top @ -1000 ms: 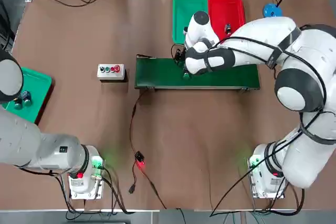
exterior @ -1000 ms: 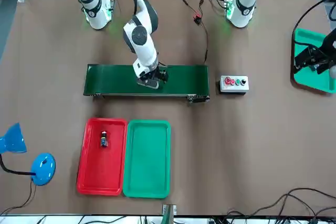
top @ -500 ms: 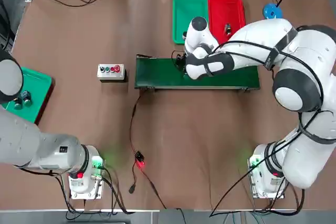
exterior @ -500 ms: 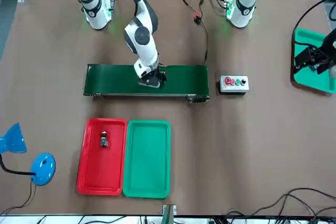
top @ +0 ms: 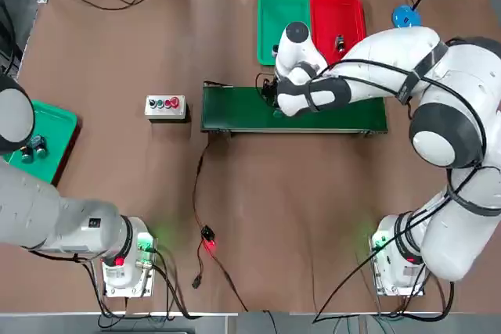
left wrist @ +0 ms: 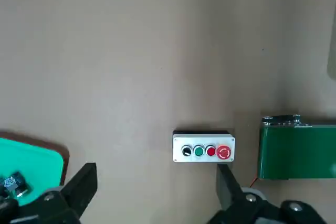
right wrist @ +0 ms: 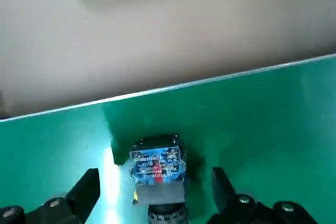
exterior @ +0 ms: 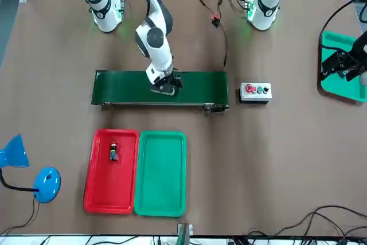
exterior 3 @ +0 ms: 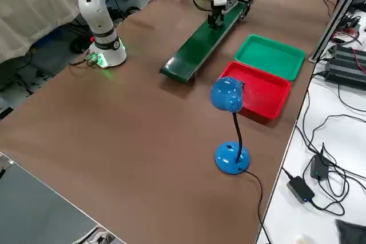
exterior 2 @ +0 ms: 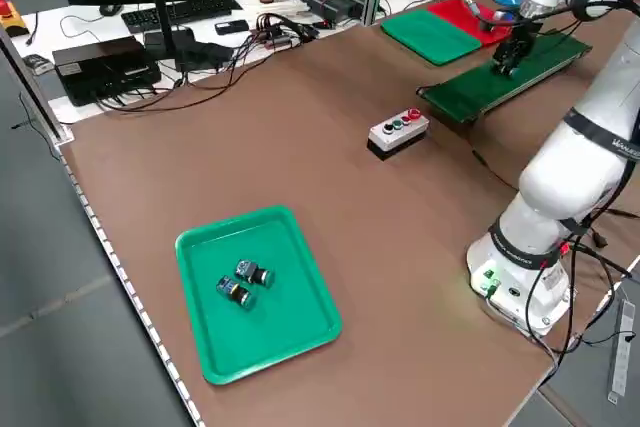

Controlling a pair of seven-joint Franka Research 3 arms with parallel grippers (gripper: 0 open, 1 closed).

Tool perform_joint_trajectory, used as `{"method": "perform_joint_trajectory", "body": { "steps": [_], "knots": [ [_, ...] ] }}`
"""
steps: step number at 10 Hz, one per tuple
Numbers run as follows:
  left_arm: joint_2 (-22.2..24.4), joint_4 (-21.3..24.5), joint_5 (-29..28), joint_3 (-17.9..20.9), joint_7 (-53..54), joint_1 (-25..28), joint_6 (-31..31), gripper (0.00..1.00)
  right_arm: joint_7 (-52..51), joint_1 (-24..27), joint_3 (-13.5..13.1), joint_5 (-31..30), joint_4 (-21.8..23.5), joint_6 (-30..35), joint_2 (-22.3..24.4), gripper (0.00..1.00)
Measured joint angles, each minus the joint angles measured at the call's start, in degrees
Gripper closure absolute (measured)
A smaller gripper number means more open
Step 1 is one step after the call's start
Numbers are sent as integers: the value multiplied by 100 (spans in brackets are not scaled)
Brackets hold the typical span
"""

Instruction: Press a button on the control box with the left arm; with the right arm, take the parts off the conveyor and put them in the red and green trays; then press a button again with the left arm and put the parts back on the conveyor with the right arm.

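My right gripper (right wrist: 155,184) is down on the dark green conveyor (top: 344,115), open, its fingers (right wrist: 86,187) standing either side of a dark-bodied part (right wrist: 157,163) without touching it. In the front view the right gripper (exterior: 163,88) is near the belt's middle. Another small part (exterior: 113,152) lies in the red tray (exterior: 97,196), beside the green tray (exterior: 160,176). The white control box (top: 166,105) sits off the belt's end. My left gripper (left wrist: 157,182) hangs open at the table's far left, well short of the control box (left wrist: 203,150).
A teal tray (top: 55,127) holding two small parts (top: 31,149) lies under the left arm at the table's left edge. A blue desk lamp (exterior: 46,183) stands beside the red tray. A black cable with a red-lit plug (top: 207,238) runs from the conveyor toward the arm bases.
The right wrist has shifted a little along the belt over the part. The left arm and the part in the red tray have not moved.
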State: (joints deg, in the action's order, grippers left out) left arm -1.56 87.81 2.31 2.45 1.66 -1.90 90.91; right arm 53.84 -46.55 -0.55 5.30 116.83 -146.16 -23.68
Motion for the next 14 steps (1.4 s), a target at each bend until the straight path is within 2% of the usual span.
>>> {"method": "perform_joint_trajectory", "body": {
  "steps": [1, 4, 9, 12, 14],
  "knots": [
    [0, 0, 0, 0, 0, 0, 0, 0, -3, 0, -7, 0, -3, 42, 28, 9],
    [0, 0, 0, 0, 0, 0, 0, 0, -3, 0, -13, 0, -3, 79, 46, 56],
    [0, 0, 0, 0, 0, 2, 0, 0, -39, 50, -49, -1, -68, 114, 59, 57],
    [0, 0, 0, 0, 0, 4, 0, 0, -584, 561, -95, -8, -711, 700, 91, 57],
    [0, 0, 0, 1, 0, 6, 0, 0, -1132, 1022, -104, -8, -1238, 815, 89, 57]
  ]
}}
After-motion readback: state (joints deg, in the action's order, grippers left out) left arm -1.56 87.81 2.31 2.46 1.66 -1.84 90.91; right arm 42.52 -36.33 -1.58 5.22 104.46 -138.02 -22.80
